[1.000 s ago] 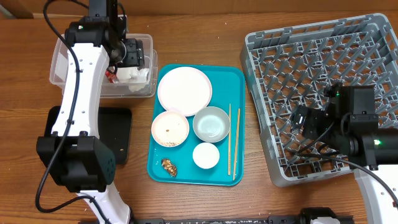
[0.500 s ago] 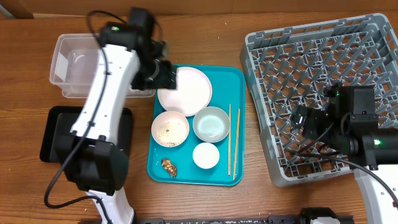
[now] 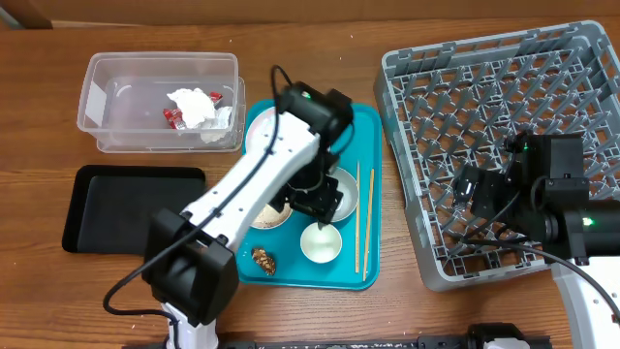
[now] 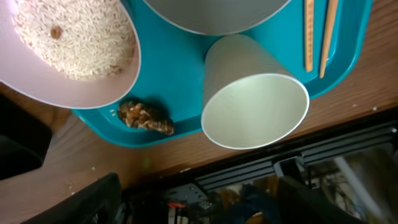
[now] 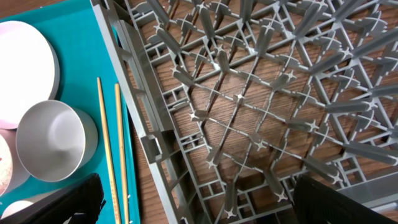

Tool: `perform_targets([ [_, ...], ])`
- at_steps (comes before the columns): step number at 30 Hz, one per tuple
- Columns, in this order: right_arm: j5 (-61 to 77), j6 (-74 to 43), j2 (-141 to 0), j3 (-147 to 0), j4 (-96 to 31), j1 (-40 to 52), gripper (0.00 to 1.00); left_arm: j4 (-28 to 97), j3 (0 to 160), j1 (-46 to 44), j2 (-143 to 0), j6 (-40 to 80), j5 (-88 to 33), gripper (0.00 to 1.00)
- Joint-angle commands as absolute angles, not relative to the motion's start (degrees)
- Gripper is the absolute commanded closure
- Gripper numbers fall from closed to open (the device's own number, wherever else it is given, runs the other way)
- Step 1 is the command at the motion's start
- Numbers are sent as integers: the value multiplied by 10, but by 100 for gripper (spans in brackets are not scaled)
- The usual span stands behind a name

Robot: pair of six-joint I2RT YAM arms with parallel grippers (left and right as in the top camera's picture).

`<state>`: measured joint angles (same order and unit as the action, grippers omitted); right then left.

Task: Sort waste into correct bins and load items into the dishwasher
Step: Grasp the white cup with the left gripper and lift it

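The left arm has swung from the clear tub (image 3: 160,102), which holds tissue (image 3: 199,109) and wrapper (image 3: 172,116), over to the teal tray (image 3: 371,136). Its claw (image 3: 322,208) hangs with fingers apart above the small white cup (image 4: 255,109). The cup stands near the tray's front edge, between brown lump (image 4: 146,118) and chopsticks (image 4: 317,31). The right claw (image 5: 199,208), spread wide, hovers over the grey rack (image 5: 261,93).

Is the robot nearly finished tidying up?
Not yet. Done: the tissue and wrapper lie in the clear tub. In hand: nothing; the left jaws hang open near the cup. Left: the plate, bowls, cup and chopsticks sit on the teal tray, the rack looks empty, and the rice and brown lump wait.
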<state>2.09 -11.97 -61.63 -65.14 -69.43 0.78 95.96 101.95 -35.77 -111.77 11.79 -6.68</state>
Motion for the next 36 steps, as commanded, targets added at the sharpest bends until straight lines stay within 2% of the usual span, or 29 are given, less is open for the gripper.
perform_targets([
  [1, 15, -120, -612, -667, -694, 6, 0, 960, 1011, -391, -1124, 164, -30, 18],
  [7, 15, -120, -612, -667, -696, 6, 0, 919, 943, -425, -1124, 184, -26, 19],
  [12, 15, -120, -612, -667, -697, 6, 0, 839, 865, -420, -1124, 193, -30, 25],
  [14, 15, -120, -612, -667, -696, 6, 0, 807, 849, -417, -1124, 193, -30, 34],
  [19, 15, -120, -612, -667, -698, 6, 0, 759, 842, -416, -1124, 194, -32, 70],
  [21, 15, -120, -612, -667, -698, 6, 0, 750, 842, -416, -1124, 194, -32, 93],
  [23, 15, -120, -612, -667, -700, 6, 0, 747, 842, -416, -1124, 194, -32, 96],
  [29, 11, -120, -612, -667, -702, 6, 0, 766, 856, -408, -1124, 195, -37, 96],
  [36, -46, -130, -612, -667, -707, 6, 0, 795, 940, -358, -1069, 126, -112, 96],
])
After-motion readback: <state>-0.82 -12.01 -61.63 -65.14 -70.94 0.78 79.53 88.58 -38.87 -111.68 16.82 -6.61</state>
